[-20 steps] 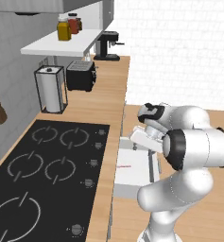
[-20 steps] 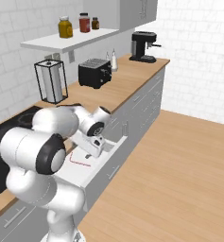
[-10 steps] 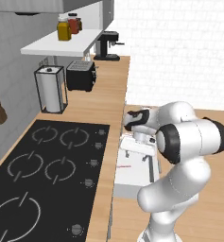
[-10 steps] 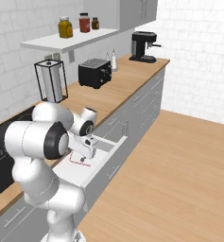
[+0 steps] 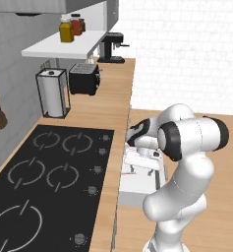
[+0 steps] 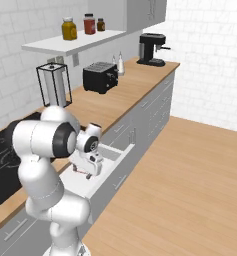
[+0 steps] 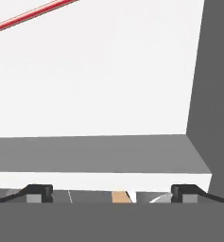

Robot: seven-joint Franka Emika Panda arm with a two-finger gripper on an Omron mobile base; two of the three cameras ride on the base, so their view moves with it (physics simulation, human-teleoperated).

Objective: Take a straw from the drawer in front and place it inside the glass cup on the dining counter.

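Because the straw (image 7: 33,13) has to be lifted out before anything else, the drawer (image 6: 112,165) is stood pulled out from under the wood worktop (image 6: 125,92), and the gripper (image 7: 111,193) is held low inside it with its jaws spread wide and nothing between them. In the hand view the straw is seen at about eleven o'clock from the fingertips (image 7: 38,191), well apart from them, lying flat on the drawer's white floor; it is a very thin, bent pinkish-red stick. In the right base view a short red length of it is shown just beside the hand, at about seven o'clock. The drawer is a shallow, smooth white box with a flat grey front. The thin stick is judged likely to roll or slip unless it is pinched squarely across its width.
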